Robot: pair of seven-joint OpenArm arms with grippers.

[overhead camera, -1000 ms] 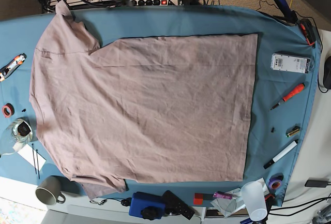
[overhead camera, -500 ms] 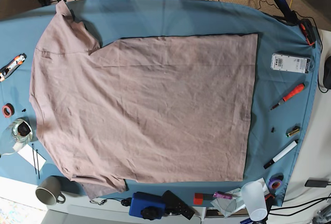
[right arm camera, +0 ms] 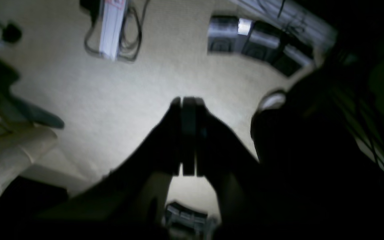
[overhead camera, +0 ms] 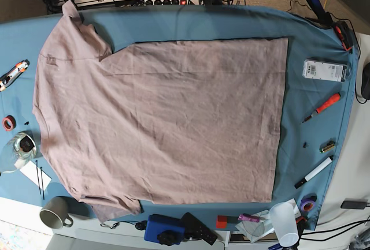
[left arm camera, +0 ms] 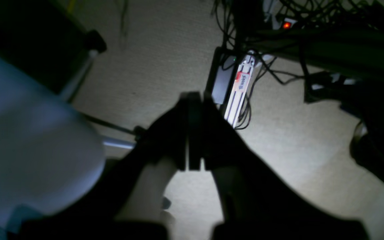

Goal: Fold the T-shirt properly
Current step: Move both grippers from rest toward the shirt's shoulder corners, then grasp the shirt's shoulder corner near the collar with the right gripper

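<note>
Base view: T-shirt [overhead camera: 162, 117] lies flat and unfolded on the blue table cloth [overhead camera: 312, 105], covering most of it. Collar end sits at the left edge of this view, hem at the right. One sleeve points to the top left corner, the other sticks out at the bottom left. Fabric is wrinkled, nothing on top of it.

No arm shows over the table in the base view. Left wrist view: left gripper [left arm camera: 192, 100] is pressed together, nothing between its fingers, pointing at beige floor with a power strip [left arm camera: 240, 96] and cables behind it. Right wrist view: right gripper [right arm camera: 187, 103] is also pressed together and empty, over the same floor, dark blurry shapes around.

Containers, all off the shirt. Grey mug [overhead camera: 56, 212] stands at the bottom left, just beside the lower sleeve; contents cannot be told. Clear glass bowl [overhead camera: 14, 152] at the left edge holds a roll of tape-like stuff, hard to tell exactly. Translucent plastic cup [overhead camera: 285, 221] lies tilted at the bottom right; inside cannot be told.

Loose items along the right side: white packet [overhead camera: 325, 70], red-handled screwdriver [overhead camera: 324, 107], white marker [overhead camera: 315, 172]. Red tape roll [overhead camera: 8, 123] and an orange-white cutter [overhead camera: 14, 72] sit at the left edge. Blue box [overhead camera: 165, 230] sits at the bottom edge near the hem-side corner of the sleeve.
</note>
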